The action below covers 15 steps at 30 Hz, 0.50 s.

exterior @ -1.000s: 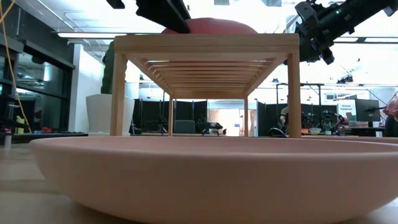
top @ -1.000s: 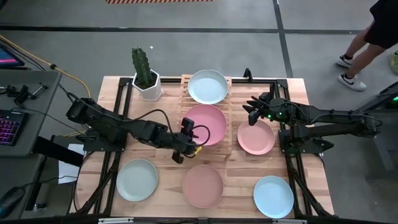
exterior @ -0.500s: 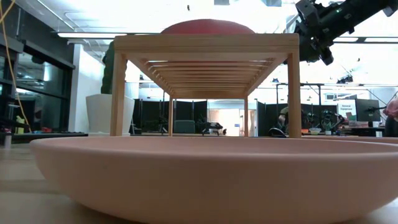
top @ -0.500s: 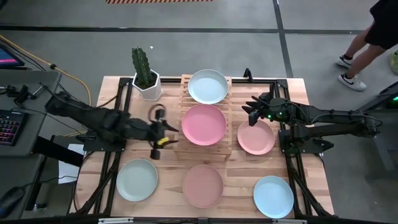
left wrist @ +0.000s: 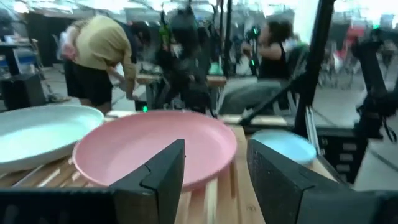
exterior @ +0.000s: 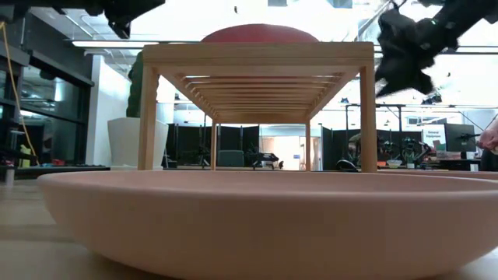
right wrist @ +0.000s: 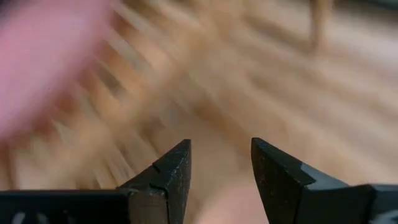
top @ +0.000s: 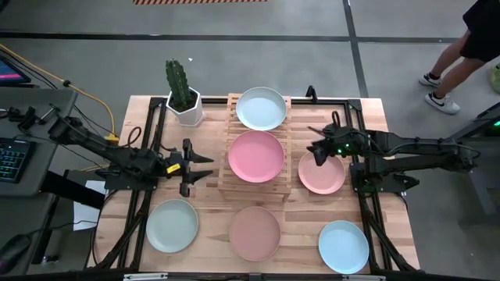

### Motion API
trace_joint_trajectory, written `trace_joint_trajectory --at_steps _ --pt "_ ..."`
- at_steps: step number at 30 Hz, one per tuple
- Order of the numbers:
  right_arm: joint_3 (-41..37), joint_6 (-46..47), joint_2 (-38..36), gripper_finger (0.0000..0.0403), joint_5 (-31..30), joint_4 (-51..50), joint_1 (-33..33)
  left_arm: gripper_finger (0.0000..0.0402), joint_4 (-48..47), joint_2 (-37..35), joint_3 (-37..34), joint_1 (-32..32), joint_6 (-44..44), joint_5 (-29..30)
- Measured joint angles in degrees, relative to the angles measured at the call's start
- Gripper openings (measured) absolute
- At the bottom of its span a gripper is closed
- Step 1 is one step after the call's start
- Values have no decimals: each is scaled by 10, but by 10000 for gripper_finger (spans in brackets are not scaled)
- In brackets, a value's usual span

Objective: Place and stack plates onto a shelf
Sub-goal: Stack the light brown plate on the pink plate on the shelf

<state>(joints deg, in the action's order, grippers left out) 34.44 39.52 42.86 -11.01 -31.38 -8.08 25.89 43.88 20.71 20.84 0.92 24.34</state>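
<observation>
The wooden slat shelf carries a light blue plate at its far end and a pink plate at its near end. On the table lie a pink plate right of the shelf, a pale green plate, another pink plate and a light blue plate. My left gripper is open and hangs left of the shelf, facing the shelf's pink plate. My right gripper is open above the far-left rim of the right-hand pink plate; its wrist view is blurred.
A cactus in a white hexagonal pot stands at the shelf's far-left corner. Black frame bars run along the table's sides. A person stands on the floor beyond the far right. There is bare table between the shelf and the green plate.
My left gripper has drawn back from the near-left rim of the shelf's pink plate toward the table's left edge. That plate has stayed on the shelf. My right gripper has dropped a little toward the right-hand pink plate.
</observation>
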Motion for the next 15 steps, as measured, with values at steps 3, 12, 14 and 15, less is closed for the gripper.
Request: trace_joint_trajectory --at_steps 3,12,14,15 --pt "0 76 12 149 34 -86 12 161 5 -9 -13 -2 4 6" --pt "-7 320 62 149 102 -202 160 161 0 -7 -14 -2 4 15" --pt "-7 384 78 149 88 -218 207 161 -4 -7 -14 -2 4 15" --pt "-7 417 88 149 77 -230 231 161 -3 -7 -14 -2 4 15"
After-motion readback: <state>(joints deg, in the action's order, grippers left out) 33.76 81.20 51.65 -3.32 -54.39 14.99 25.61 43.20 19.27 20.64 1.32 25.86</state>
